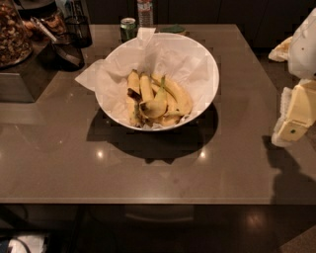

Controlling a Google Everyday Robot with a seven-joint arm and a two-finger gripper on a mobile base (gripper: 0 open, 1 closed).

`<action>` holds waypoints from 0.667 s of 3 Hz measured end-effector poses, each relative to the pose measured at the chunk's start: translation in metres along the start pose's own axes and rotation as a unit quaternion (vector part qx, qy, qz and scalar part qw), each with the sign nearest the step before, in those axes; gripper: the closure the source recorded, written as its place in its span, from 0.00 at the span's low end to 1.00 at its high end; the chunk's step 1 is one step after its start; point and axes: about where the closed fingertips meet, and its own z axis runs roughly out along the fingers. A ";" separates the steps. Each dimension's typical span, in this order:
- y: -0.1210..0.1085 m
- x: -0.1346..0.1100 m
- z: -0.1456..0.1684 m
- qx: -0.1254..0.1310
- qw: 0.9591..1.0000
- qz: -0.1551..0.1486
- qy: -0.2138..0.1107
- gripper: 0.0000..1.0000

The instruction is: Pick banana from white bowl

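Observation:
The white bowl [207,94] stands in the middle of the brown table, lined with crumpled white paper. Several yellow bananas [158,99] lie in it, toward its front. My gripper [295,116] is at the far right edge of the view, well to the right of the bowl and apart from it, over the table's right edge. Only part of the arm shows above it.
A green can [128,27] and a clear water bottle [144,12] stand just behind the bowl. At the back left are a jar of nuts [12,32], a dark box [24,74] and a black mesh cup [79,29]. The table's front edge [148,201] is near.

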 end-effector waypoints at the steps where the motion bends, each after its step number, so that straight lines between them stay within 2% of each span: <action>1: 0.000 0.000 0.000 0.000 1.000 0.000 0.000 0.00; 2: 0.001 -0.013 -0.001 -0.003 1.000 -0.021 -0.019 0.00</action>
